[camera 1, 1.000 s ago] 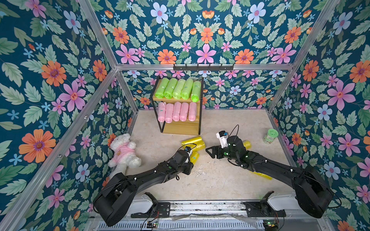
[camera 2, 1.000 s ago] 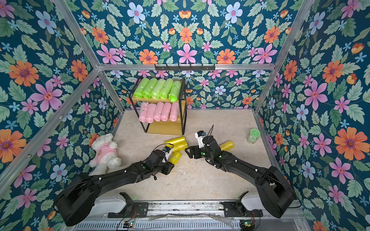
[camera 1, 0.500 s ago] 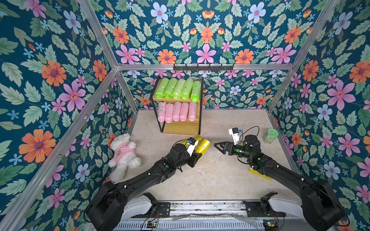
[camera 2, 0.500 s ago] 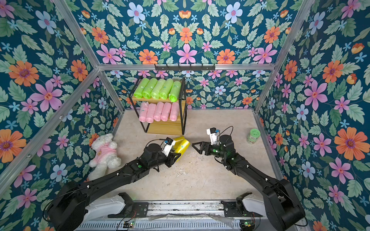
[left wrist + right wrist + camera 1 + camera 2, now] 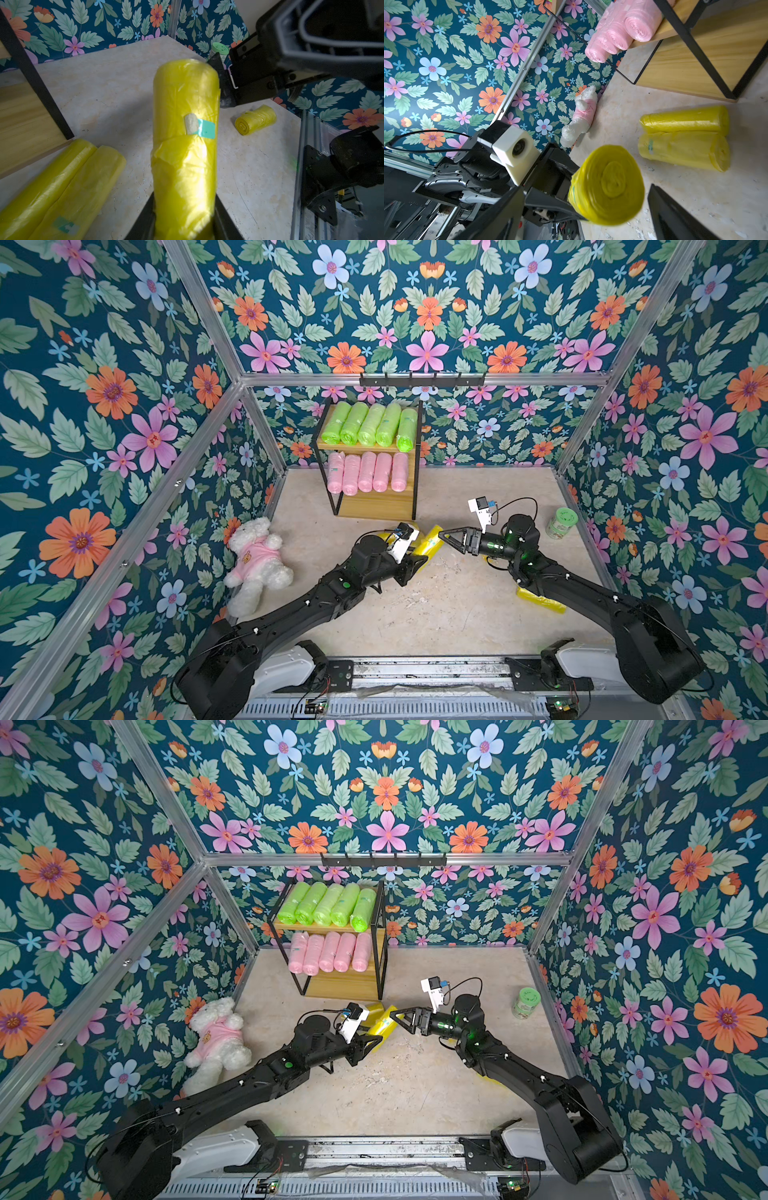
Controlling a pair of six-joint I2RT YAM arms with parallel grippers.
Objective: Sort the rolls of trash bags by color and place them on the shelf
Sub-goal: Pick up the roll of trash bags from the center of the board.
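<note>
1. The left arm [image 5: 316, 597] stretches low from the near edge of the beige stone-look surface [image 5: 457, 614] toward its middle. Its left tool [image 5: 419, 560] is clenched on one end of a yellow crinkly plastic roll of trash bags [image 5: 432, 543], which is held clear of the surface with its teal sticker [image 5: 205, 128] facing the wrist camera.
2. The right arm [image 5: 582, 589] reaches in from the near right corner, elbow bent and forearm almost level. Its right tool [image 5: 451, 537] is released, with fingers spread beside the held roll's free end. Whether they touch it cannot be told.
3. Two more yellow rolls [image 5: 62, 182] lie side by side on the surface, just in front of the three-tier wooden shelf with a thin black metal frame [image 5: 374, 508], which stands at the far edge. Another yellow roll [image 5: 540, 600] lies partly under the right forearm.
4. Five lime green rolls [image 5: 370, 425] line the shelf's top board, and five pale pink rolls [image 5: 365, 472] line the middle board.
</note>
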